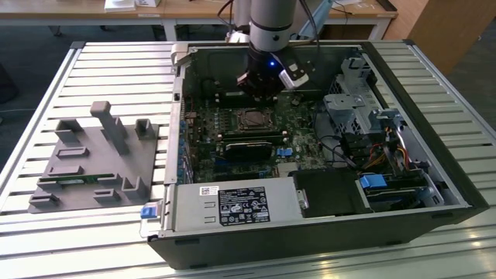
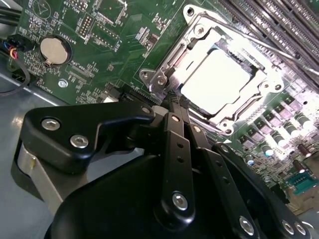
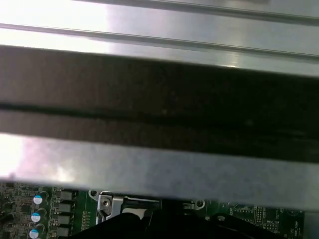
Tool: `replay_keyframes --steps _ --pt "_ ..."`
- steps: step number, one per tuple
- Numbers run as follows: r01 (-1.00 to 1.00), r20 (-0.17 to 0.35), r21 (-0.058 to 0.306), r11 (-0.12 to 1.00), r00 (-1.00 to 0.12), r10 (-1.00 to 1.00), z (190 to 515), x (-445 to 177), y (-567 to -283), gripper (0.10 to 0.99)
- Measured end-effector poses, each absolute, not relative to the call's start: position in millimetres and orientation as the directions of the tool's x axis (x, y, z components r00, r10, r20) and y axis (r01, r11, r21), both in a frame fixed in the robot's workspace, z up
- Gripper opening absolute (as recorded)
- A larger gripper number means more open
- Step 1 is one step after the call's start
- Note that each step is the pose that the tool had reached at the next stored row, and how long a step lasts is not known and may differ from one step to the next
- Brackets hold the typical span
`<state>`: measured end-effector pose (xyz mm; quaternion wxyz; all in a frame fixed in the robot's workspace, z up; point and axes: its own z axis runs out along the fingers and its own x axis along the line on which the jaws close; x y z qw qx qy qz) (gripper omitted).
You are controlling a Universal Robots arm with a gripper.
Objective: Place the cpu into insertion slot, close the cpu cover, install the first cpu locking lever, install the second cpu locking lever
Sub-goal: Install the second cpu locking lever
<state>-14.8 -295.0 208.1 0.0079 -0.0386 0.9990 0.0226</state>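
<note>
In the exterior view the arm reaches down into the open computer case, and my gripper [image 1: 262, 92] hangs just behind the insertion slot [image 1: 238, 120] on the green motherboard. In the second wrist view the cpu [image 2: 224, 79] lies flat in the slot, its bright silver top showing through the window of the cpu cover [image 2: 178, 59]. The cover lies down over the chip. My gripper [image 2: 173, 98] is shut, with its black fingertips pressed together at the socket's near corner bracket [image 2: 154, 77]. No thin lever sits between the tips. In the first wrist view a corner of the socket [image 3: 106, 201] shows.
A black heatsink block [image 1: 248, 149] sits in front of the socket, and long memory slots [image 2: 279, 25] run beside it. A drive cage [image 1: 352, 110] and cables stand on the exterior view's right. A grey fixture [image 1: 93, 157] lies outside the case on the left. A coin battery [image 2: 53, 50] sits on the board.
</note>
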Motion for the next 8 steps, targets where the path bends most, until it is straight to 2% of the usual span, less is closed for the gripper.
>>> replay_keyframes --steps 8 --pt "-0.078 -0.018 0.045 0.996 -0.997 -0.077 208.1 -14.7 -299.9 0.106"
